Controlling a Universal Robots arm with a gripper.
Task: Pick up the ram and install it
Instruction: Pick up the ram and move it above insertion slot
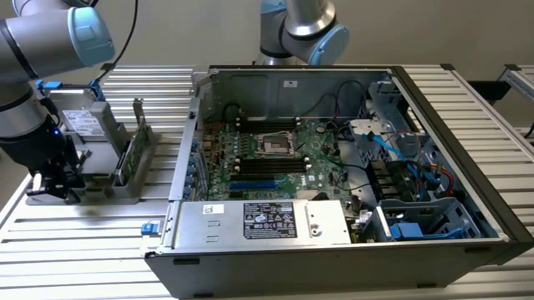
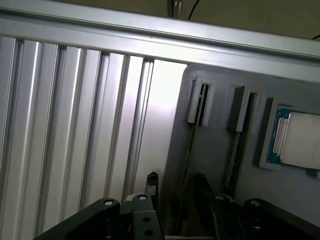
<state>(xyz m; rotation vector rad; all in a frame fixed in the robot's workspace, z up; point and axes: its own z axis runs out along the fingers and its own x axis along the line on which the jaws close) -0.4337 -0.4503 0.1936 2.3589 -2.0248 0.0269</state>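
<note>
Black fingers (image 2: pixel 151 186) of the gripper (image 2: pixel 175 182) stand partly open, pinching nothing. In the wrist view the gap between them lines up with a narrow slot in a grey moulded plastic tray (image 2: pixel 212 165). In that slot a long, thin stick shows edge-on: the ram (image 2: pixel 189 152), seated in its groove with its far end tucked into a raised grey post (image 2: pixel 200 102). How far above it the fingertips hang I cannot tell; no touch shows. One finger sits past the tray's edge, over the ribbed aluminium table (image 2: pixel 65 130). Just beside the ram a second thin strip (image 2: pixel 231 160) lies in the neighbouring slot. Beyond that, a square silver processor chip (image 2: pixel 302 140) rests in its own recess of the tray.

In the exterior view the gripper (image 1: pixel 52 184) hangs over a corner of the tray (image 1: pixel 117 195) at about eight o'clock of the picture, carried by a grey and pale-blue robot arm (image 1: pixel 34 69). From the gripper, a grey metal drive box with blue clips (image 1: pixel 82 122) stands at one o'clock in the same tray. An open black computer case (image 1: pixel 334 275) lies at three o'clock from the tray, its green motherboard (image 1: pixel 292 159) uncovered. A second robot arm (image 1: pixel 296 28) stands at twelve o'clock of the case.
</note>
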